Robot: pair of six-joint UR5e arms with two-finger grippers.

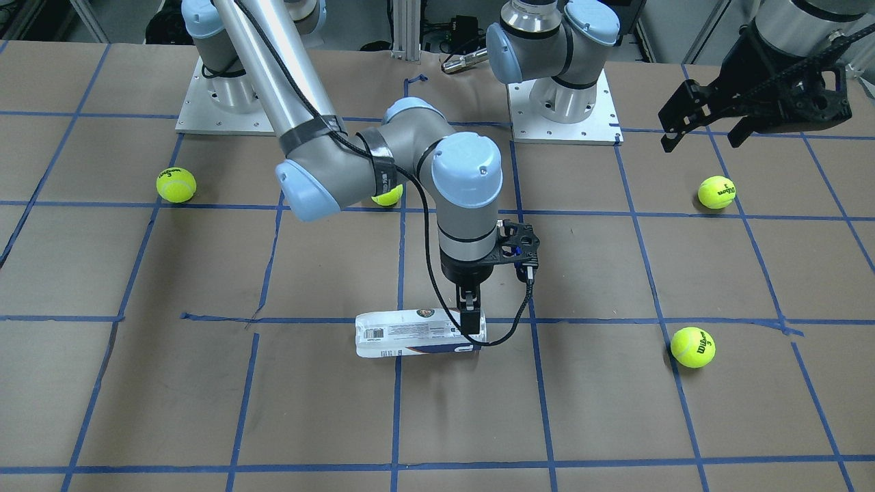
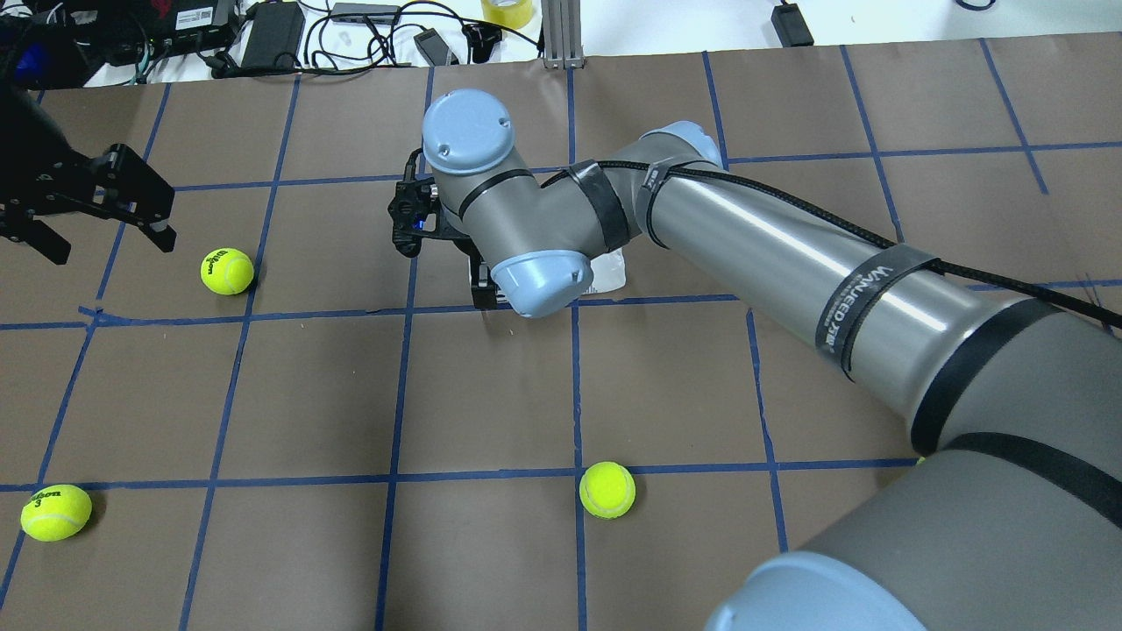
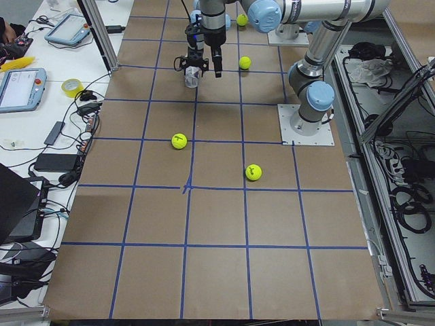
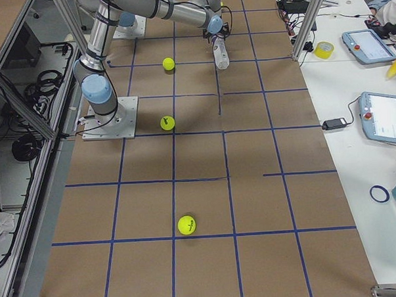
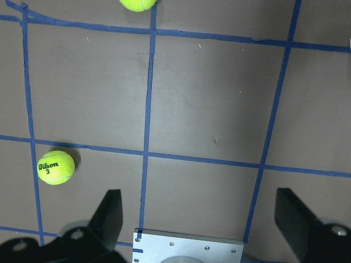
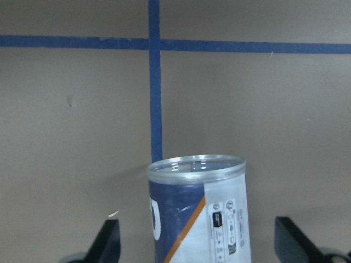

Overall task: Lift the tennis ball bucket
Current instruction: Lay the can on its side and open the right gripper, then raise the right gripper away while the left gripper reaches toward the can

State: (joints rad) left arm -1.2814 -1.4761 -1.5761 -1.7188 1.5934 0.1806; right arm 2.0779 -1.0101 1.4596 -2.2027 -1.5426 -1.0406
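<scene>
— Brown paper-covered surface (image 1: 137, 410), gridded with blue tape (image 1: 396, 410); past one edge, a white bench strewn with cables (image 2: 351, 26).

— And the right arm (image 2: 789, 254)?

— Stretched out over the middle, wrist turned straight down. Puts the right end effector (image 1: 469, 316) low over one end of the tall clear-plastic tennis ball bucket (image 1: 417, 333).

— Gripping it?

— No. Spread wide, with fingers (image 6: 109, 241) on either side of the can near its rimmed end and a gap on each side.

— Where exactly?

— Lying on its side near the centre of the surface, along a tape line, barcode facing up.

— Left side?

— Left end effector (image 2: 107, 238) hovering well apart above the surface, jaws spread, holding nothing.

— Counts?

— One bucket. Four yellow-green felt tennis balls (image 1: 176, 185) (image 1: 716, 192) (image 1: 692, 347), the fourth (image 1: 387, 197) half hidden behind the right arm's elbow. Two silver base plates (image 1: 219, 119) (image 1: 581, 126).
</scene>
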